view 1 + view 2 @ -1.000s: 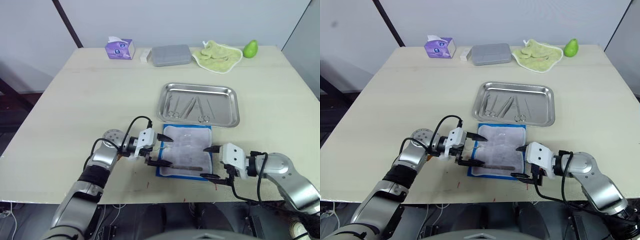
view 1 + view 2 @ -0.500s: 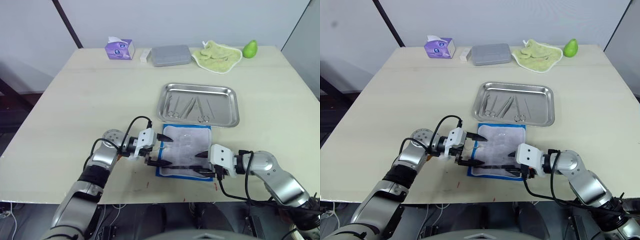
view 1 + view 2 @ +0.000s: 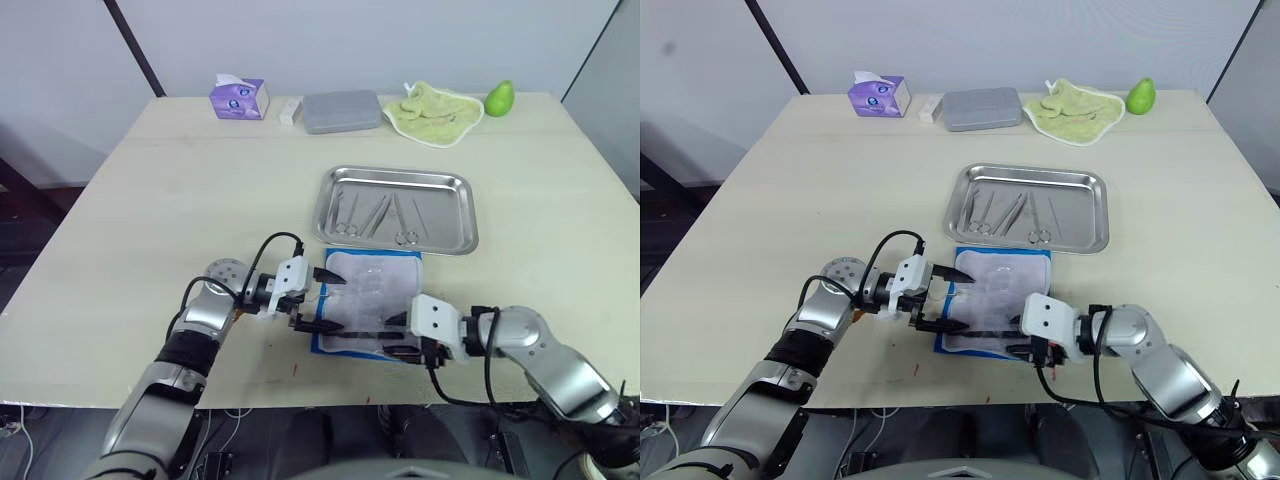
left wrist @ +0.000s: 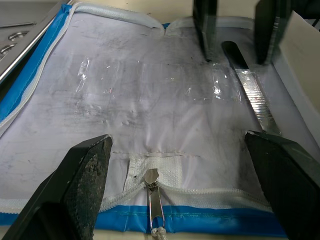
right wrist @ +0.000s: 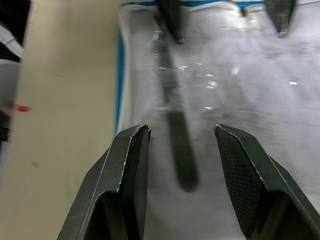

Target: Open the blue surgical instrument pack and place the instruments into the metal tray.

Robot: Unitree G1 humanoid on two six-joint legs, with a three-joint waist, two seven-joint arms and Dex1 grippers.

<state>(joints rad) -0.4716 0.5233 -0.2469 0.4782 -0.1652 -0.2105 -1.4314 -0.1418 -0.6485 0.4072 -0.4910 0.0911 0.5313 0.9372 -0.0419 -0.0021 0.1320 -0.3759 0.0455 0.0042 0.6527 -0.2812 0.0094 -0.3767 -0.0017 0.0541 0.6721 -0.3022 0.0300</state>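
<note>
1. Right gripper (image 5: 182,145) has slid in over the blue surgical instrument pack (image 3: 372,300) from beyond its edge, fingers part open, empty, straddling the last tool (image 5: 175,120) in the white lining.
2. Left gripper (image 3: 318,298) stays at the pack's opposite edge, open, holding nothing.
3. Beyond the pack, the metal tray (image 3: 400,180) already holds several instruments (image 3: 375,213); one pickup seems left.

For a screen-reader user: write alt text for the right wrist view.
The right gripper, fingers open, straddles the end of a slim dark metal instrument lying on the white lining of the opened blue surgical instrument pack. The left gripper's fingertips rest at the pack's far edge, with bare tabletop beside it.
</note>
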